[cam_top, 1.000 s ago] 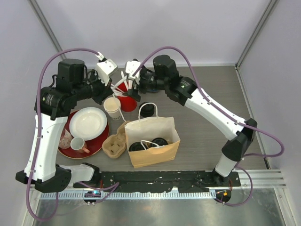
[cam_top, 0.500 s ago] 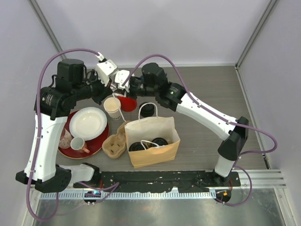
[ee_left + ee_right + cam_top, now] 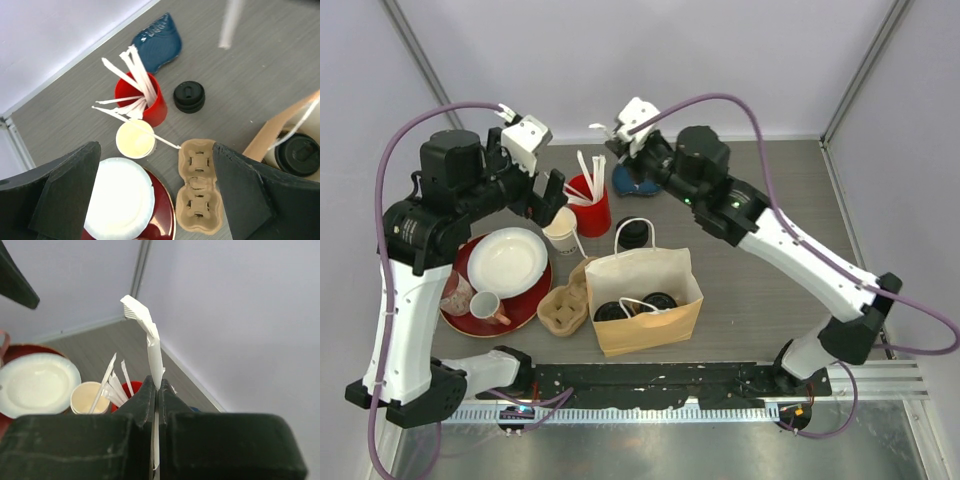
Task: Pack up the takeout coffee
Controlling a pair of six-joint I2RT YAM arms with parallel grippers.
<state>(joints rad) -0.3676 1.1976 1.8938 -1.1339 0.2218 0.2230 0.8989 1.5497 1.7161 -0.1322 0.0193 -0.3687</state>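
Nearest, bag (image 3: 645, 325) stood open on the table (image 3: 750, 300), a lidded cup (image 3: 611, 312) and a second lidded cup (image 3: 659, 300) side by side inside it, lids up. Carrier (image 3: 563, 308) lay just beside the bag's left wall. Left of that, red plate (image 3: 520, 315) bore a white dish (image 3: 505, 262) and a mug (image 3: 485, 305). Just behind the bag, black lids lay on the table, outside it. Left of those, an open cup (image 3: 560, 230) with one stick leaning across its rim stood just beside the red cup (image 3: 592, 212) of white sticks. Blue packet (image 3: 628, 180) lay beyond those. My left gripper (image 3: 155, 165) hung over this cluster, fingers spread wide, holding nothing. My right gripper (image 3: 157, 390) was raised farthest back, fingers pinched shut on one white stick (image 3: 152, 340), which rose upright from them, bent at its top.
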